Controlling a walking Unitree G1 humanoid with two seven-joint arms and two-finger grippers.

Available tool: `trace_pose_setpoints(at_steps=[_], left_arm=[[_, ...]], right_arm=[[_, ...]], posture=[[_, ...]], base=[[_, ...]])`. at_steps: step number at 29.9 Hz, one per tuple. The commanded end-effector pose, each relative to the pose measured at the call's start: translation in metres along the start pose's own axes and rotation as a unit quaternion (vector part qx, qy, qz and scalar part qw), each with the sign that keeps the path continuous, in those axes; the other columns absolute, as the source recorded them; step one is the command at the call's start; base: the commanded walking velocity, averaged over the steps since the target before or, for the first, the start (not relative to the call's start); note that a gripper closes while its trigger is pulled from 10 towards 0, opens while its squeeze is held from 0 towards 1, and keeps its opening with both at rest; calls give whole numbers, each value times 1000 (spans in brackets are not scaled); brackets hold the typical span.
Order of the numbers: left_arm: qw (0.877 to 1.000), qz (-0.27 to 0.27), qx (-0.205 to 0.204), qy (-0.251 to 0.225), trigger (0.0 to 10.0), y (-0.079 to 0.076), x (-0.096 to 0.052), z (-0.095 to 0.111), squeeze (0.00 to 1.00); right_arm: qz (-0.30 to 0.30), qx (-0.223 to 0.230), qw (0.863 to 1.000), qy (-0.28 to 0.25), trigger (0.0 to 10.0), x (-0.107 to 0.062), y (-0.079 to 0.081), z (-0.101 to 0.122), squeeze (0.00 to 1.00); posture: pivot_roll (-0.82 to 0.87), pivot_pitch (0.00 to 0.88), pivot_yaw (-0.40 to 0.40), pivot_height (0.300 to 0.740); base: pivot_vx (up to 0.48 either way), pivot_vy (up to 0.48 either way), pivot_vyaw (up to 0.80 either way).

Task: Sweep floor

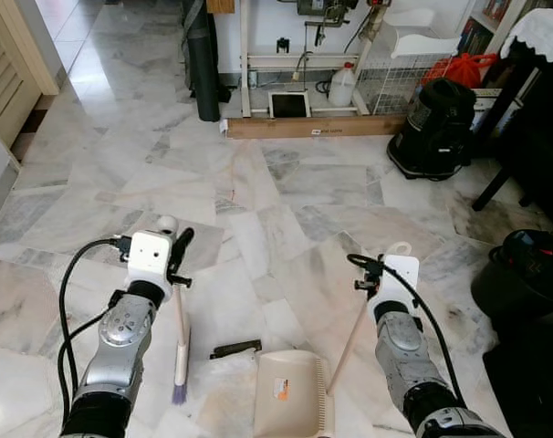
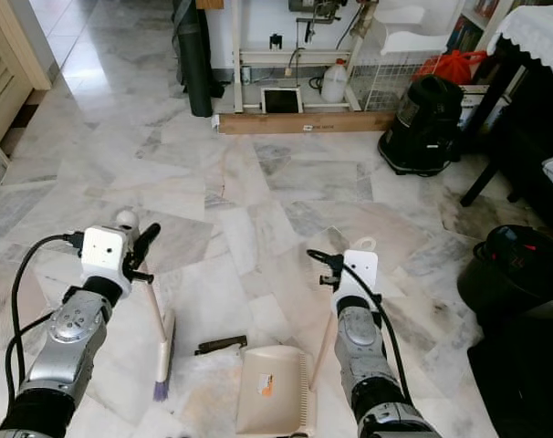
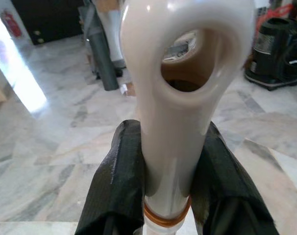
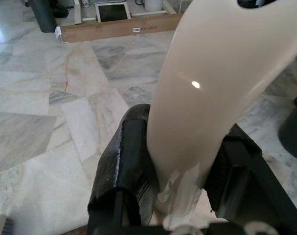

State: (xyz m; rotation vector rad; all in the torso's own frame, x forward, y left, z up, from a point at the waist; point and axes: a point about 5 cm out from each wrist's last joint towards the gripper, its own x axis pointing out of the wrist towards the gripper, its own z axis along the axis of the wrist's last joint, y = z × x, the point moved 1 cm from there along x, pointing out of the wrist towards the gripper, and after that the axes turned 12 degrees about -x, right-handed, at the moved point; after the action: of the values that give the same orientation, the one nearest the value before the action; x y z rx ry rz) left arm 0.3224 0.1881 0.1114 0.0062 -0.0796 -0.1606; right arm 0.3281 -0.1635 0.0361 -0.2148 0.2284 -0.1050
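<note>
My left hand (image 1: 179,251) is clamped on the cream plastic handle of the small hand broom (image 1: 180,342); in the left wrist view the black fingers (image 3: 120,181) press both sides of the handle just below its hanging loop. The broom runs down from that grip to the pale grey marble floor (image 1: 286,192), its purple bristles touching the tiles in front of my left arm.

My right hand (image 1: 372,274) is closed around the pale handle of the beige plastic dustpan (image 1: 293,392). The right wrist view shows a finger (image 4: 131,161) on each side of that handle. The pan sits flat on the floor between my two arms, its handle slanting up to my right hand.

A dark, thin flat strip of litter (image 1: 235,349) lies on the tiles between the bristles and the pan, just beside the pan's upper left corner and apart from the brush. As far as I can see, the pan's tray holds nothing.

So I judge the sweep barely begun: both tools are in hand and placed, but the strip is not yet in the pan. What is left is to draw the bristles rightward against it, push it in, then lift the pan level.
</note>
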Motion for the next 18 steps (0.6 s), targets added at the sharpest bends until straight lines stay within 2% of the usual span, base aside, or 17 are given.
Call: trace_pose_setpoints(at_steps=[1, 10, 18], left_arm=[[1000, -9, -3, -1, 10000, -1, 2, 2, 0], [998, -44, -38, -10, 10000, -5, 3, 10, 0], [996, -69, -56, -11, 10000, 5, 6, 23, 0]], right_arm=[[2, -8, 1000, 23, 10000, -4, 0, -13, 0], [5, -12, 999, 35, 10000, -6, 1, -18, 0], [6, -17, 999, 41, 10000, -6, 2, -20, 0]], posture=[[-35, 116, -44, 740], [-29, 114, -47, 740], [-29, 114, -47, 740]], base=[[0, 0, 0], [0, 0, 0], [0, 0, 0]])
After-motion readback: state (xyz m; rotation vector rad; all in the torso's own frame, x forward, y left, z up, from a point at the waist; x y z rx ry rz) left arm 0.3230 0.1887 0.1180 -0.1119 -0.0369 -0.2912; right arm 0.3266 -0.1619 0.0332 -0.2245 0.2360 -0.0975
